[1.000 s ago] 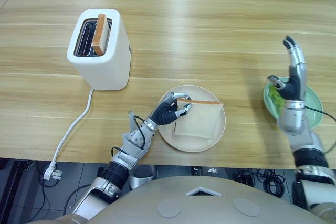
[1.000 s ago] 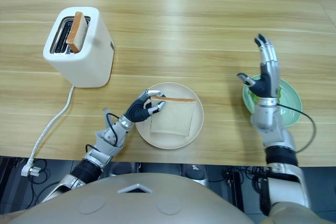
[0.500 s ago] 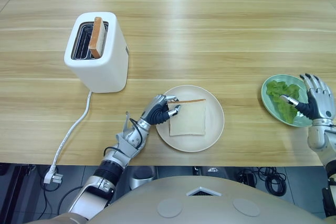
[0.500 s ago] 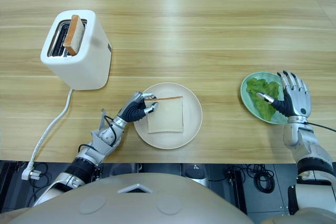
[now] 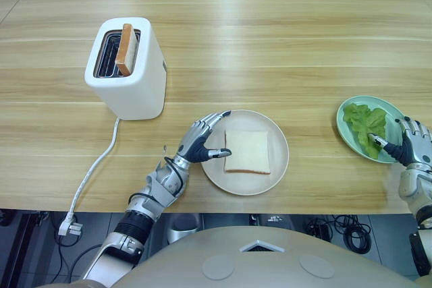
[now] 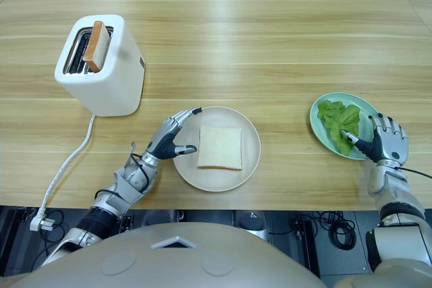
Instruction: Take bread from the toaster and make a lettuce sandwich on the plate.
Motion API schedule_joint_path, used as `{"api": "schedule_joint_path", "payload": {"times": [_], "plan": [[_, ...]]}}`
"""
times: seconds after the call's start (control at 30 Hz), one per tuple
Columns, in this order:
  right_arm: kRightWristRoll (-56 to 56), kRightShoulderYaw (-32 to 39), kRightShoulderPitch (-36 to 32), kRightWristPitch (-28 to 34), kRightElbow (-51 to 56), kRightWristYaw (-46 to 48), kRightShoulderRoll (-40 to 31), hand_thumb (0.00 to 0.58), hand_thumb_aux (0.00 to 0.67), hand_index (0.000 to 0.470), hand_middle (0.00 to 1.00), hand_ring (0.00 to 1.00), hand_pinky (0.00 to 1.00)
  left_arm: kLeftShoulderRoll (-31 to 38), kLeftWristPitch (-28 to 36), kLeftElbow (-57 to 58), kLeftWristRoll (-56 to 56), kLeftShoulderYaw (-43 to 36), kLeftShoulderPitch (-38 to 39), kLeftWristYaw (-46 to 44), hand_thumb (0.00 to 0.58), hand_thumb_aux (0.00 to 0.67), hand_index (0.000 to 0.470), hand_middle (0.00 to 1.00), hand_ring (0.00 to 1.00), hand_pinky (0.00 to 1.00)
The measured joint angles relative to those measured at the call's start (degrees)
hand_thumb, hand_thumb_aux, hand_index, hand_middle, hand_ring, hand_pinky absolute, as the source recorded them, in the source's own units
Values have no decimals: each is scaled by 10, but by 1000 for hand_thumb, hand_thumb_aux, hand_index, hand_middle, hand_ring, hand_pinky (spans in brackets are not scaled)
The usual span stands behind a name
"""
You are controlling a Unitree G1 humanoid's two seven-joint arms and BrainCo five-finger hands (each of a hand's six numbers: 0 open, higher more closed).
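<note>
- The first slice of bread (image 5: 247,152) lies flat on the cream plate (image 5: 214,173), near the front of the bench (image 5: 283,45). So the base of the sandwich looks to be in place.
- The left hand (image 5: 200,143) rests at the plate's left rim. Its fingers (image 5: 214,119) are spread wide and hold nothing, and the thumb tip is just beside the slice's left edge.
- The right hand (image 5: 413,148) sits at the near right edge of the green plate (image 5: 339,128). Its fingers are parted with nothing between them, and the thumb points in at the lettuce (image 5: 364,125).
- Step in hand, as I judge it: fetching the lettuce, now that the lower slice is set down.
- The next move calls for the right hand to close on a leaf and lift it free of the green plate. It then has to carry the leaf across to the cream plate, which stands well apart, and lay it on the slice.
- The left hand should draw clear of the rim first, so the leaf can land unhindered.
- The second slice (image 5: 126,48) stands upright in a slot of the white toaster (image 5: 131,82) at the far left, ready for the top layer.
</note>
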Motion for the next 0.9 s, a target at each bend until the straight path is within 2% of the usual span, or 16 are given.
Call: {"api": "schedule_joint_path", "payload": {"times": [0.4,0.6,0.73,0.9], "plan": [[9,34,-8,-4,-9,-21,-5,580,670,460,0,0,0,4,10,-42,-4,30,9,15,0,0,0,0,0,0],[9,39,8,-7,-65,-66,-18,580,670,460,0,0,0,3,11,-43,-10,42,8,20,0,0,0,0,0,0],[9,22,59,-26,-201,-89,-39,580,670,460,0,0,0,4,11,-42,-13,61,7,34,0,0,0,0,0,0],[20,-20,157,-44,-508,-39,-36,580,670,460,0,0,0,12,9,-47,-18,101,-1,71,0,0,0,0,0,0]]}}
